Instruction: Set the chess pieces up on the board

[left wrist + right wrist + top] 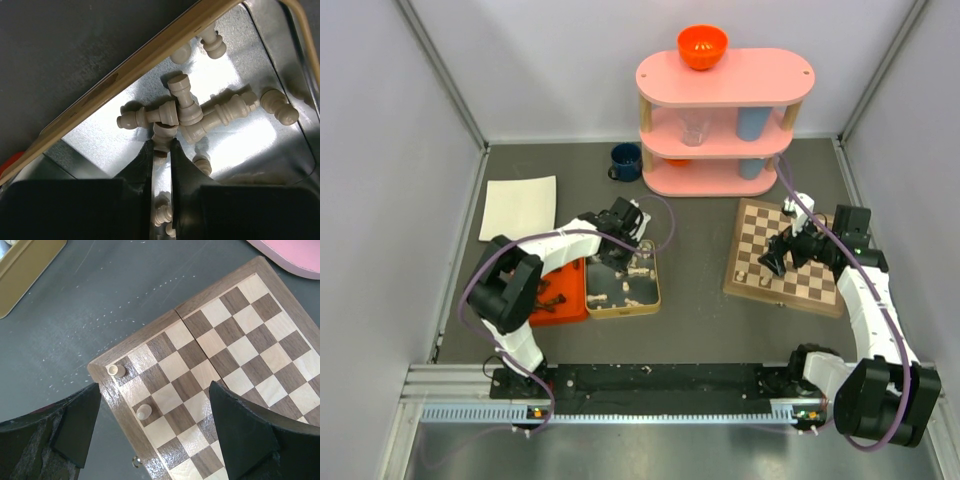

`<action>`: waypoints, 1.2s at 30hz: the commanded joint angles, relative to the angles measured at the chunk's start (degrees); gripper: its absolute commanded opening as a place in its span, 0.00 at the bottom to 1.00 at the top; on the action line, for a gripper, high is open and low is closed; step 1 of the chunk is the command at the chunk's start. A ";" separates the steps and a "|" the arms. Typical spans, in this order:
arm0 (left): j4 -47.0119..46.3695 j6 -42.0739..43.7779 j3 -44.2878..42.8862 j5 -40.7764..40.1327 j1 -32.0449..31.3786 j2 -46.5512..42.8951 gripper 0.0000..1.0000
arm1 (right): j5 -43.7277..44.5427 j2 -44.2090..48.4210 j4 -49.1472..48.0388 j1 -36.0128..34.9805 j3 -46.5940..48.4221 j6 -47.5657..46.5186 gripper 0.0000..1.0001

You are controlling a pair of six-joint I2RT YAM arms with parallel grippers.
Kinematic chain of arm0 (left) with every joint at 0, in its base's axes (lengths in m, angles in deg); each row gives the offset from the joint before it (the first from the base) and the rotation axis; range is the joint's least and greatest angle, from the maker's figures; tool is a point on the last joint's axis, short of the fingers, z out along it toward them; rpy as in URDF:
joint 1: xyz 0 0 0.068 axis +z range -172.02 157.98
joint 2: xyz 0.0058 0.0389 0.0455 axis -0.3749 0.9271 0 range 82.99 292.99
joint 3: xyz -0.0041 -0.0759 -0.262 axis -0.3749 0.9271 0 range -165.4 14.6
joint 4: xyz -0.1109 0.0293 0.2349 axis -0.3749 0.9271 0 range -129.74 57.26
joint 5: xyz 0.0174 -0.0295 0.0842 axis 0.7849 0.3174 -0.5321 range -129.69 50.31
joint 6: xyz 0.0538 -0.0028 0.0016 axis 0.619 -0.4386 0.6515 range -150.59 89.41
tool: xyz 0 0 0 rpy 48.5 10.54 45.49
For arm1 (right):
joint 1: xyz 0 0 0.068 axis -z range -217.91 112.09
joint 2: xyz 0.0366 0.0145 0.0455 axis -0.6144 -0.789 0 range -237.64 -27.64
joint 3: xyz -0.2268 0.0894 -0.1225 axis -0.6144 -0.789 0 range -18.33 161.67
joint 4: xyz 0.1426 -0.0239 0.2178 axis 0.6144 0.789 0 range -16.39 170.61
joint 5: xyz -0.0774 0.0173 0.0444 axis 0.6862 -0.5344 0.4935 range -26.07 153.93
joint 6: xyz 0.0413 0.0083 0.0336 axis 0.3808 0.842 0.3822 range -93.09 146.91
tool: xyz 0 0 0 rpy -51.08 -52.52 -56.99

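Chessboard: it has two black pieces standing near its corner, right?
No, the two chess pieces near the corner of the board are pale cream, not black. They are standing, as the right wrist view shows.

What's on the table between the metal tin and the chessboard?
Nothing. Between the tin and the board there is only bare dark table, seen in the top and right wrist views.

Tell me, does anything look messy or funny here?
Yes. The cream chess pieces in the silver tin lie tipped on their sides in a crisscross heap instead of standing up. The left gripper is pinching none of them.
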 commanded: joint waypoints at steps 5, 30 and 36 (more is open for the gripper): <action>-5.94 -7.38 5.55 4.38 2.50 -8.56 0.00 | -1.29 1.63 -1.58 -0.46 0.02 -0.90 0.89; -5.78 -9.86 7.23 9.14 6.11 -8.76 0.31 | -3.05 1.28 -0.70 -1.52 0.02 -1.43 0.89; -4.45 -8.01 4.95 6.84 5.32 -6.47 0.32 | -2.79 1.28 -0.52 -1.61 0.11 -1.60 0.89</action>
